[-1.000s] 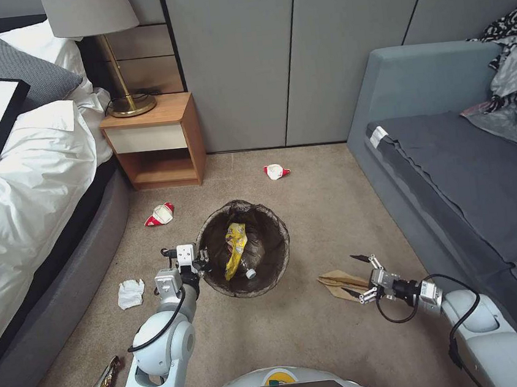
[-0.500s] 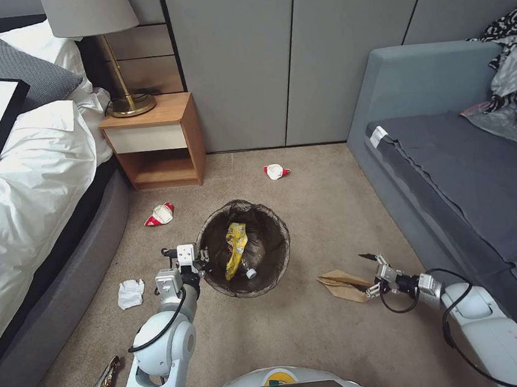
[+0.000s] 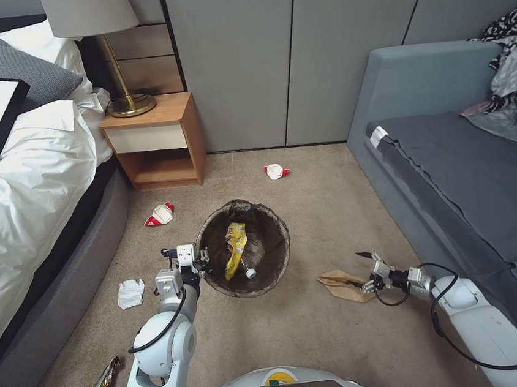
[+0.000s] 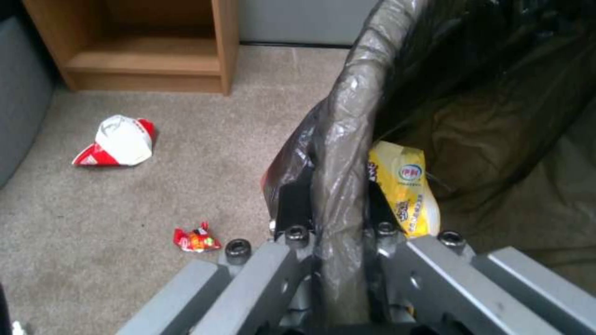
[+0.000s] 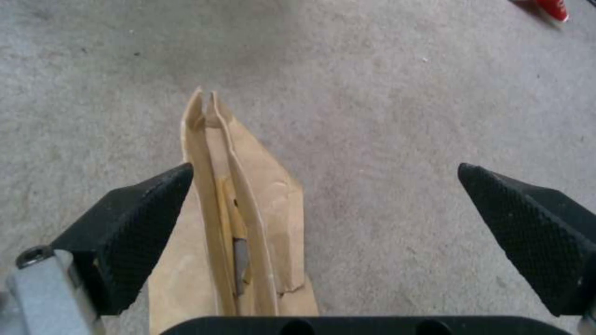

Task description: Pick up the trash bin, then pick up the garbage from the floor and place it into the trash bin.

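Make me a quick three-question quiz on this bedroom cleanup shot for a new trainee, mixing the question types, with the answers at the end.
1. True or false: the left gripper is clamped on the bag-lined rim of the trash bin.
2. Which item lies between the open fingers of the right gripper? A) white tissue wad B) brown paper bag C) foil wrapper
3. Name one piece of garbage already inside the bin.

Key:
1. True.
2. B, the brown paper bag; the fingers have not closed on it.
3. The yellow wrapper; a clear bottle lies beside it.
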Tool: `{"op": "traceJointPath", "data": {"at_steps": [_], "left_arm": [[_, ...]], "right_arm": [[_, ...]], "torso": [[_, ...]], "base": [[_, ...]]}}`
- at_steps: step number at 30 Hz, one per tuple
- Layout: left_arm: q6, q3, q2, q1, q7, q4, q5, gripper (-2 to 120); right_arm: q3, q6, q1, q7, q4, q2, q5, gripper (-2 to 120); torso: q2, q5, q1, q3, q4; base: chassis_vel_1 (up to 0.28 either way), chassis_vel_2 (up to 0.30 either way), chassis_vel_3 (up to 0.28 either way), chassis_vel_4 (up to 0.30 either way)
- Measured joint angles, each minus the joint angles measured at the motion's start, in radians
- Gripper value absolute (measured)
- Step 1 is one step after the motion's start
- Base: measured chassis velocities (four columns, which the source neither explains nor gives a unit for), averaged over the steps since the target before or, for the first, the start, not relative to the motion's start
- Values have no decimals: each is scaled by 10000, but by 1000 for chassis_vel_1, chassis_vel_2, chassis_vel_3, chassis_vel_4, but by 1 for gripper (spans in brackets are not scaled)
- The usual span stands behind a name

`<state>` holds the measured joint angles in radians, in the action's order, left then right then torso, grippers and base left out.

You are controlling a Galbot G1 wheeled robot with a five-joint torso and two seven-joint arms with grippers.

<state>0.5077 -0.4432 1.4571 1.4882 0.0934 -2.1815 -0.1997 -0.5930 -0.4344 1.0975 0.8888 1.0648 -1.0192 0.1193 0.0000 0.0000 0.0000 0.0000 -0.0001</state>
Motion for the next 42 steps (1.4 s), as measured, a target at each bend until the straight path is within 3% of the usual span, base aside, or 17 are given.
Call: {"op": "traceJointPath", "data": {"at_steps": [42], "left_arm": [[-23, 12, 59, 38, -8, -85, 60, 0]], "right_arm": [[236, -120, -348, -601, -1062, -1041, 1122, 100]], "torso": [[0, -1, 0, 0, 0]], "base": [[0, 0, 0, 0]]}}
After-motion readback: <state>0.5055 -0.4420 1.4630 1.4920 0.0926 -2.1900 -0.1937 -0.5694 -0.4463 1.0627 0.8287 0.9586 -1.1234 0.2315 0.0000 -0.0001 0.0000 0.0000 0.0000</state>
